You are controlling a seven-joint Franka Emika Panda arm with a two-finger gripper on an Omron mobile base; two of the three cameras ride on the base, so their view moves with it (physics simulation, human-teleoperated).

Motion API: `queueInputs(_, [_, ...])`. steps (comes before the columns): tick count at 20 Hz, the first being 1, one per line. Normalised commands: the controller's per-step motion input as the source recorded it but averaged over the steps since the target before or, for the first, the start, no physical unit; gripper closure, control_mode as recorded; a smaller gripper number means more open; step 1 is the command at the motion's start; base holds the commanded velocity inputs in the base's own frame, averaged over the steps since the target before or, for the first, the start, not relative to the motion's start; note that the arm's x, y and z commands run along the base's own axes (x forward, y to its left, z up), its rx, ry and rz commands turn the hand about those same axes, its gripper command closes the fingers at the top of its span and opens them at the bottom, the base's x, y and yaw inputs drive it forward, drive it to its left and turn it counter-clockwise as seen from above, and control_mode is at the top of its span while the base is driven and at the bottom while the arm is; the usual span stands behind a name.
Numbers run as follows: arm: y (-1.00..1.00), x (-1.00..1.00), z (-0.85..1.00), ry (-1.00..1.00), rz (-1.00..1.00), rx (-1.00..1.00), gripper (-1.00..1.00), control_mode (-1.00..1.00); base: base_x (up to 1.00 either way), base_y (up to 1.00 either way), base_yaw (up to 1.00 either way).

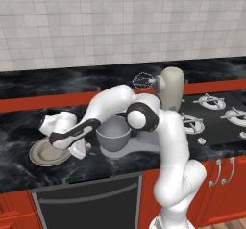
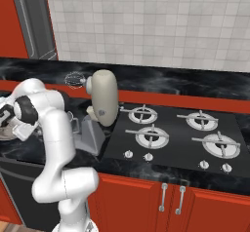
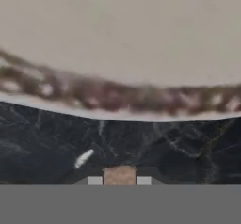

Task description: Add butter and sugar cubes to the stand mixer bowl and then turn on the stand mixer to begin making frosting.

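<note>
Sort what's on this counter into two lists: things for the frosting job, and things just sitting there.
For the job:
stand mixer
stand mixer bowl
tan sugar cube, between the pincer tips

Just there:
grey plate, by the bowl
stove burners
stove knobs

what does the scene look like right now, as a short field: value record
setting: black marble counter, red cabinets, tiled wall
stand mixer: cream head raised, whisk above the bowl
stand mixer bowl: on the mixer's grey base
plate: left of the bowl, on the counter
gripper: low beside the plate's rim, a small tan cube between its fingertips
stove: right of the mixer, four burners
arm: bent down to the left, across the front of the bowl
</note>
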Motion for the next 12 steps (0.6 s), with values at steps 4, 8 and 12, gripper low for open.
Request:
queueInputs(4, [0.0, -0.49, 1.0, -0.16, 0.0, 0.05, 1.0, -1.0, 0.0, 0.0, 0.0])
queueInputs(8, [-0.03, -0.23, 1.0, -0.11, 0.0, 0.05, 1.0, -1.0, 0.0, 0.0, 0.0])
queueInputs(12, [-0.29, 0.0, 1.0, -0.04, -0.03, 0.03, 1.0, -1.0, 0.0, 0.0, 0.0])
